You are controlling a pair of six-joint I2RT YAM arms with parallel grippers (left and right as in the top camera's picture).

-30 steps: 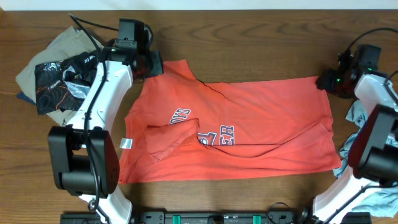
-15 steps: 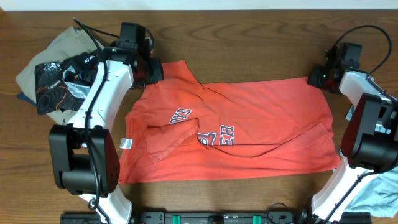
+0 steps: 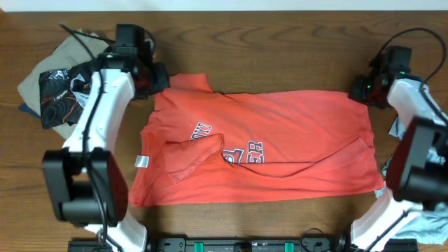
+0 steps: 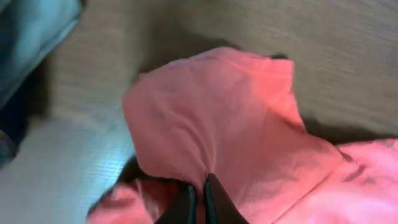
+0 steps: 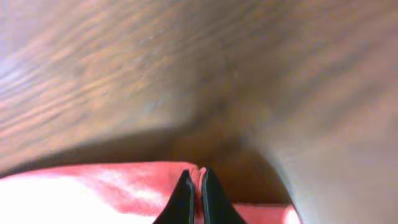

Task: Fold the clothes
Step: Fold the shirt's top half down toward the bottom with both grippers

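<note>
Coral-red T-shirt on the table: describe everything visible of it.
The coral-red short-sleeved T-shirt, soft cotton by its look, lies spread and creased on the brown wooden table. Dark, white-edged block lettering crosses the chest, partly covered by a flap of cloth folded over it. A small white tag shows at its left edge. The left claw is shut on its far left corner, the right claw on its far right corner.

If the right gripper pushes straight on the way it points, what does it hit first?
The T-shirt edge pinched between the fingers of the right gripper, then probably bare table; depth is unclear.
</note>
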